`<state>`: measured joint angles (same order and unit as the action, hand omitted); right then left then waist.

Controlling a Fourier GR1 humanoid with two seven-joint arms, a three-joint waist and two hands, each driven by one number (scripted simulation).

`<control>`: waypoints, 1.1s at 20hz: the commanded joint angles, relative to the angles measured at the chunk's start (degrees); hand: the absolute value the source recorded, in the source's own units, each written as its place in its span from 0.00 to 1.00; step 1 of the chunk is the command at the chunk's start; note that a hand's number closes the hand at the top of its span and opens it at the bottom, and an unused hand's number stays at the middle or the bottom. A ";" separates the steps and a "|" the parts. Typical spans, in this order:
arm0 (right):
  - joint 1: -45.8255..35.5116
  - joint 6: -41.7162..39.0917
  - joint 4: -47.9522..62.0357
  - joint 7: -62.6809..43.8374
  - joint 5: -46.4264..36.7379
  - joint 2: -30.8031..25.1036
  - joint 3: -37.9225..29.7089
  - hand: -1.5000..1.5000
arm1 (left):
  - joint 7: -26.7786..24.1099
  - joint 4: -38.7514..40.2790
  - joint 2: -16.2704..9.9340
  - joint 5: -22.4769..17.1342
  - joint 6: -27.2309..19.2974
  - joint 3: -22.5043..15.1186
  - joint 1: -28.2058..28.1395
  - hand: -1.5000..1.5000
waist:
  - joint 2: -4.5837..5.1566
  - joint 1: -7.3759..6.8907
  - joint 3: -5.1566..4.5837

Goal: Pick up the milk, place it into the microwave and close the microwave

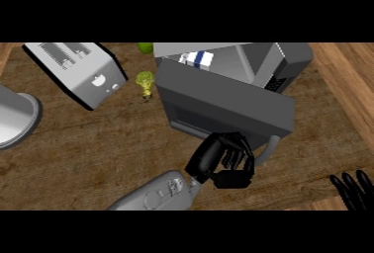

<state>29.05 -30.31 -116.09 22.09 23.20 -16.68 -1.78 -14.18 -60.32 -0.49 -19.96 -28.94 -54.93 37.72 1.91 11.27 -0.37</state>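
Seen from the head view: brown wood-grain bench (pixel 87 148) with a grey box-shaped microwave (pixel 288 62) standing at upper right. Its flat grey door (pixel 226 106) stood part-way between open and closed, with the curved grey door handle (pixel 269 150) at the lower right edge. Inside the cavity sat a white milk carton with blue stripes (pixel 196 58), only partly visible behind the door's upper edge. Black left hand (pixel 223 165) on its grey forearm came in from the lower edge; touched the door's lower rim beside the handle, fingers bent but closed round nothing that could be made out. Black right hand (pixel 354 190) showed at the lower right corner, fingers straight and pointing up, resting, holding nothing. Left of the microwave stood a silver two-slot toaster (pixel 76 71), tilted in the view. Between the two lay a small yellow-green vegetable (pixel 145 83), with another green piece (pixel 145 48) just above it. Rounded grey metal vessel (pixel 15 121) at the left edge, cut off.
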 commanded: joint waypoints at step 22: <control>-2.28 3.68 -7.32 -8.35 7.43 -3.08 -2.72 0.00 | -7.03 17.67 0.49 -22.24 0.67 9.51 18.47 1.00 | 2.41 4.54 0.20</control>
<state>27.45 -27.24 -123.25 14.12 29.83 -19.40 -3.33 -20.03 -45.72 0.00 -39.41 -29.47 -47.49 53.61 3.93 15.10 -0.21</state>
